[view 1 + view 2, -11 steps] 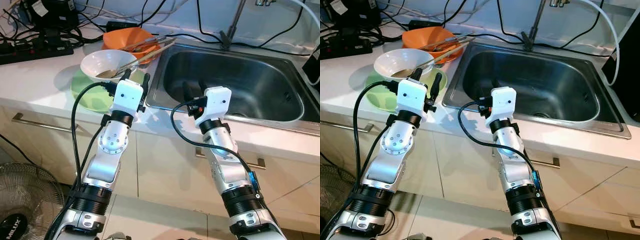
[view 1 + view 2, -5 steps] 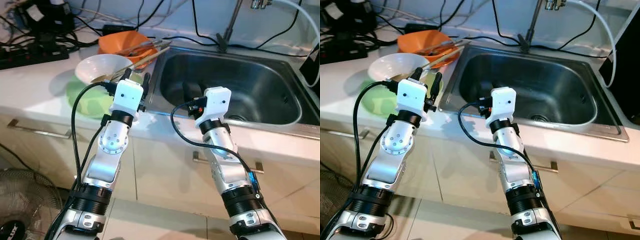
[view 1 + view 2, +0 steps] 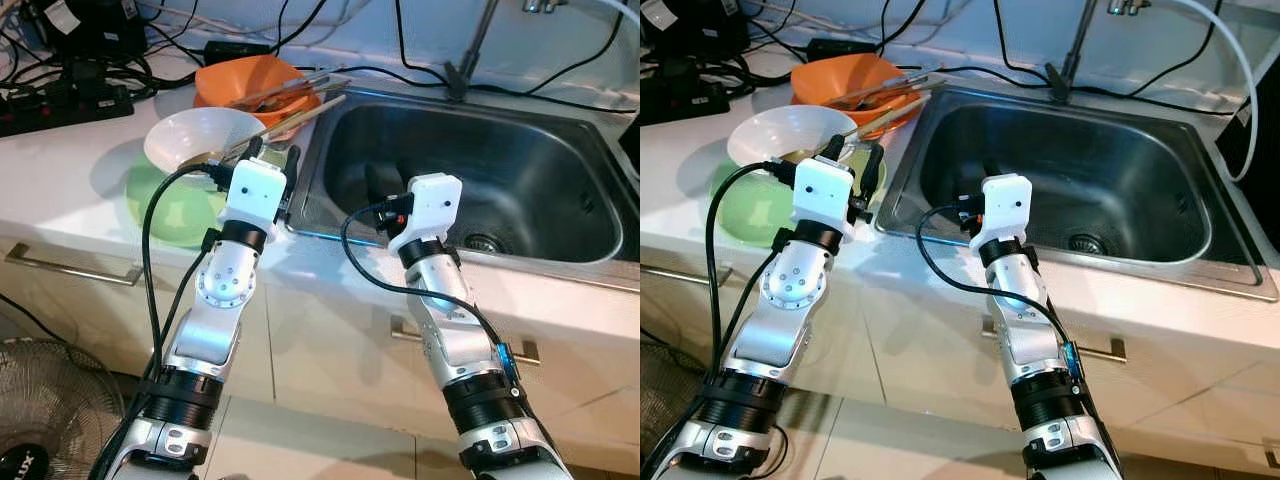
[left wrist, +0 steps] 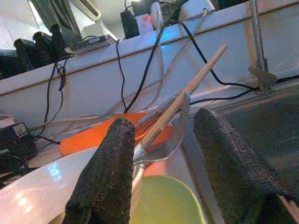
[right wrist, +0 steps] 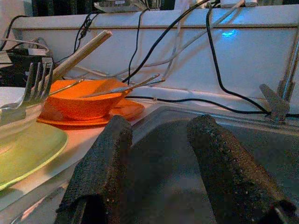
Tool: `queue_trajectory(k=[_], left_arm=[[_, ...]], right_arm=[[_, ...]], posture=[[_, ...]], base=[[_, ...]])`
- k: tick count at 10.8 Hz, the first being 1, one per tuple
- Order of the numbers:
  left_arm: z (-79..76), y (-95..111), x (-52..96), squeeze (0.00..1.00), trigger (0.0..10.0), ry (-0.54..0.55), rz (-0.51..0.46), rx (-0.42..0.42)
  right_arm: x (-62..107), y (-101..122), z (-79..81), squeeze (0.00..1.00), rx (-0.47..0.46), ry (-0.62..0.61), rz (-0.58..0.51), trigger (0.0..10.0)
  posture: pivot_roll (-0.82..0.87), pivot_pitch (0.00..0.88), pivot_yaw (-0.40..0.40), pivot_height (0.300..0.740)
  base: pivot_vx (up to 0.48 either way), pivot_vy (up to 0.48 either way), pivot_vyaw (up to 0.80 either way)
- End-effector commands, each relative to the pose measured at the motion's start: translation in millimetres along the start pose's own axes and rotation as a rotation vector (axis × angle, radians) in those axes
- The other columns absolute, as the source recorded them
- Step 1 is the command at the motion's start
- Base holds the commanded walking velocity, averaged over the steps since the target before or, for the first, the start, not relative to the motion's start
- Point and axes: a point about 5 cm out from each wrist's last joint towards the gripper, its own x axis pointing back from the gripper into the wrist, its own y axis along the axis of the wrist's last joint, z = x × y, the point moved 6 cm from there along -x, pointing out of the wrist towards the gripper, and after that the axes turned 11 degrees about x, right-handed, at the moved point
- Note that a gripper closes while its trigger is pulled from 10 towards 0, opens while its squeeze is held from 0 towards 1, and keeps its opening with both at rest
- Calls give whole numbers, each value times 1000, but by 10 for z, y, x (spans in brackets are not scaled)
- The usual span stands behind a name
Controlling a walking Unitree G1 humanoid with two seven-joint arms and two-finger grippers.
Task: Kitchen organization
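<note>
Two grippers up front, both with fingers apart and empty: left gripper (image 3: pixel 270 158) at the counter (image 3: pixel 60 215) edge, right gripper (image 3: pixel 385 185) over the sink (image 3: pixel 520 190) rim. View's slid a bit since a second ago, so I've shifted, not the dishes. Green plate (image 3: pixel 165 210), white bowl (image 3: pixel 195 135), then orange bowl (image 3: pixel 245 80) with chopsticks (image 3: pixel 300 108) all untouched; sorting hasn't really started, I reckon.

White countertop (image 3: pixel 60 160) with inset stainless-steel sink (image 3: pixel 540 190); cream cabinet fronts with metal bar handles (image 3: pixel 70 266) below; pale tiled floor (image 3: pixel 330 440); black cables (image 3: pixel 90 85) along the white backsplash.
</note>
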Motion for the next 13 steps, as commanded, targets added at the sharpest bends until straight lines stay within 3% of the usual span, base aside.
queue_trajectory(k=[1, 13], left_arm=[[-23, 50, -12, 0, 10000, -7, -18, -5], [-26, 71, -20, 0, 10000, -8, -27, -6]], right_arm=[[5, -2, -26, 0, 0, -8, -3, 10000], [6, -9, -19, 0, -2, -4, -3, 10000]], posture=[[34, 35, -49, 740], [35, 34, -48, 740]], base=[[266, 0, 0], [297, 0, 0]])
